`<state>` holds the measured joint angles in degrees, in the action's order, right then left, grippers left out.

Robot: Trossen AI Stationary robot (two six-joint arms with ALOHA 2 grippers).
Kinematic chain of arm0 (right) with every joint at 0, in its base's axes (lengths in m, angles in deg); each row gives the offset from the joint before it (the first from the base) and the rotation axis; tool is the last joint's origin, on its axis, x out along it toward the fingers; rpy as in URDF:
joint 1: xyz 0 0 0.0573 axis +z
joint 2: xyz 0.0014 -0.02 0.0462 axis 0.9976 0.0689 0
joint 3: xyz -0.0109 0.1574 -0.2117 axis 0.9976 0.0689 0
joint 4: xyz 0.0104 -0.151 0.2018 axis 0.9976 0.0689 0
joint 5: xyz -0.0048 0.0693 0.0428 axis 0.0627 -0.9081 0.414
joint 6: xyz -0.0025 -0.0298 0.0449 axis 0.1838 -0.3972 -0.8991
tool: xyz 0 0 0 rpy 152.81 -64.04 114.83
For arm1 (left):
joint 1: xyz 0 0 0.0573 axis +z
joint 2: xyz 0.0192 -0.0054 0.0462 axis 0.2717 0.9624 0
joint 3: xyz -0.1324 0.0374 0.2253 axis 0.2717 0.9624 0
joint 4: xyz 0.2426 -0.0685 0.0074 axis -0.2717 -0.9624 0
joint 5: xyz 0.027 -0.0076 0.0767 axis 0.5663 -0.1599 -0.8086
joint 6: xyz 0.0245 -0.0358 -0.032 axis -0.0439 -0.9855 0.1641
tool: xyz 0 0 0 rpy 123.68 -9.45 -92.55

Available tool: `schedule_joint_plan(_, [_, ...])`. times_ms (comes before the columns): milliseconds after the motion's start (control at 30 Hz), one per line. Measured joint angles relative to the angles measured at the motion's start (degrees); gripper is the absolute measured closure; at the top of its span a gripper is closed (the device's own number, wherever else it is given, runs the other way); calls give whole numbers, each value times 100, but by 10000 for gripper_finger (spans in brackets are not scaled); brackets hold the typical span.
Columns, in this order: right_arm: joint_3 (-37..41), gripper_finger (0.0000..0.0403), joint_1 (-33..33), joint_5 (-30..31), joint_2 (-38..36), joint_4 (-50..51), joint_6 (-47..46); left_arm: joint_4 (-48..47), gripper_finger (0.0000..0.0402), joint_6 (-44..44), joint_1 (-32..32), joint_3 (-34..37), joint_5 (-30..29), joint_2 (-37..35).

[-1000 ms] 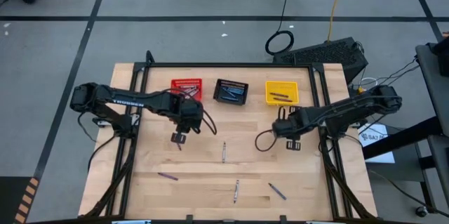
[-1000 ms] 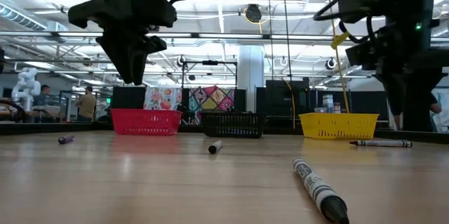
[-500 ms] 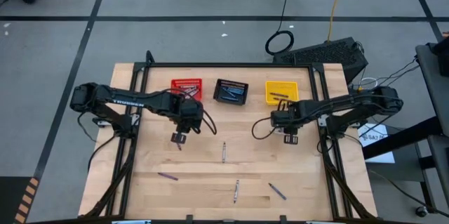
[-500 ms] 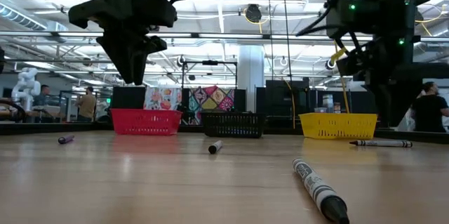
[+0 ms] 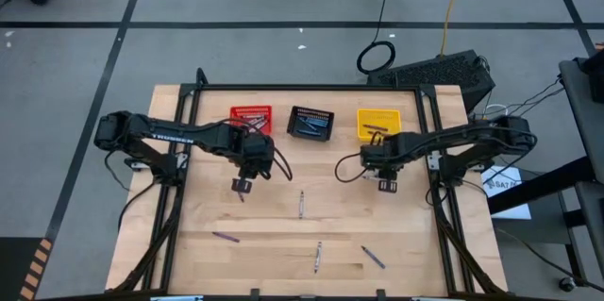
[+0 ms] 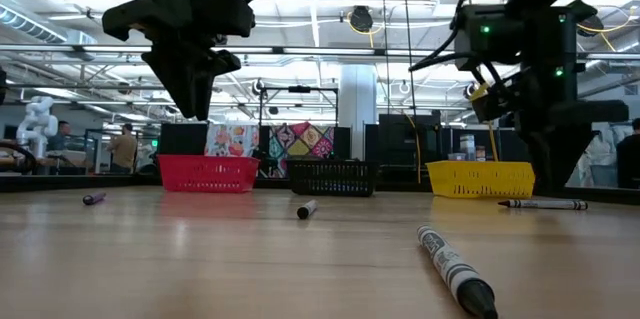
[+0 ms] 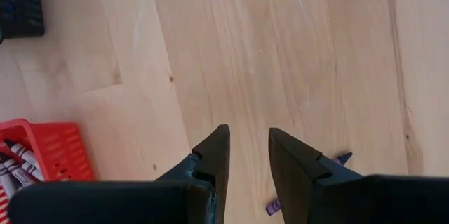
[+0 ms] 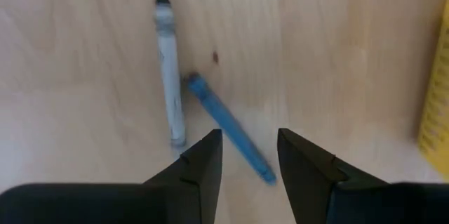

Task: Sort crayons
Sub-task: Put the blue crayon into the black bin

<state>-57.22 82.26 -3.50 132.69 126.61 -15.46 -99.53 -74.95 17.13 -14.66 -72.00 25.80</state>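
Observation:
Several crayons lie flat on the wooden table: a grey one, a purple one, another grey one and a blue one. My left gripper hangs open and empty above the table, in front of the red basket; its wrist view shows a purple crayon below. My right gripper hangs open and empty in front of the yellow basket; its wrist view shows a grey crayon and a blue crayon below.
A black basket stands between the red and yellow ones at the far side. The red basket holds crayons, and the yellow one holds two crayons. Bare wood lies between the loose crayons. People show far off in the room.
My right gripper has moved toward the table's left and far edges, closer to the yellow basket, staying open. The crayons lie as before.

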Motion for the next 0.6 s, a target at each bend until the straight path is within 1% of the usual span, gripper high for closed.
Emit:
schedule_joint_plan(100, [139,277,0,-52,4,-377,82,-7,305,-1,0,0,-1,0])
schedule_joint_plan(600, [155,277,0,-120,4,-373,128,-11,305,0,0,0,-2,0])
